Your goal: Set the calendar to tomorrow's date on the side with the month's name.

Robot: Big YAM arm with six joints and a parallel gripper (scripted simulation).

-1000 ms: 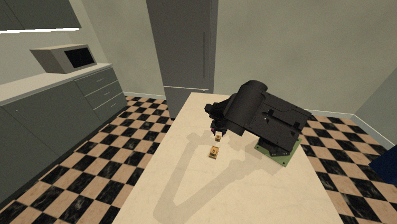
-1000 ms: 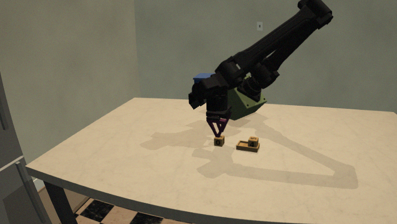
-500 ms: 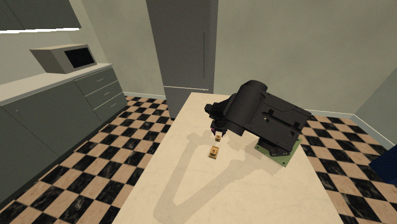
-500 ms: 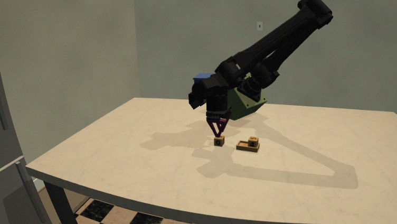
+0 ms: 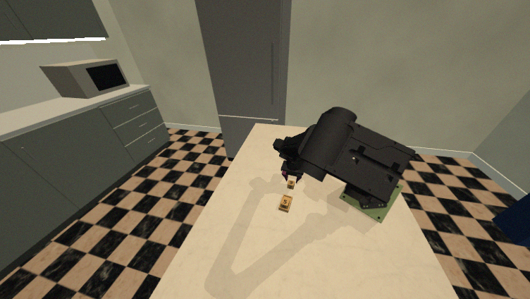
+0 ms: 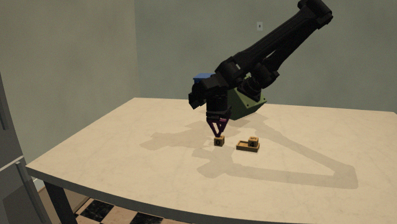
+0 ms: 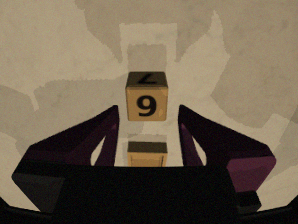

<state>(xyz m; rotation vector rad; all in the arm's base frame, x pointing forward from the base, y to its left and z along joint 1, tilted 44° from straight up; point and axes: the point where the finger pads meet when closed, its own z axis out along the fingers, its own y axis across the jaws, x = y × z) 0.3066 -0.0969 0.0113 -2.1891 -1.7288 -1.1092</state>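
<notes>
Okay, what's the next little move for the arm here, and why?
Probably set the open fingers around the loose cube, to grip it. It seems to sit on the table outside the tray, right under the gripper, whose fingers don't grip it yet. The tray slot beside the other cube is free.
</notes>
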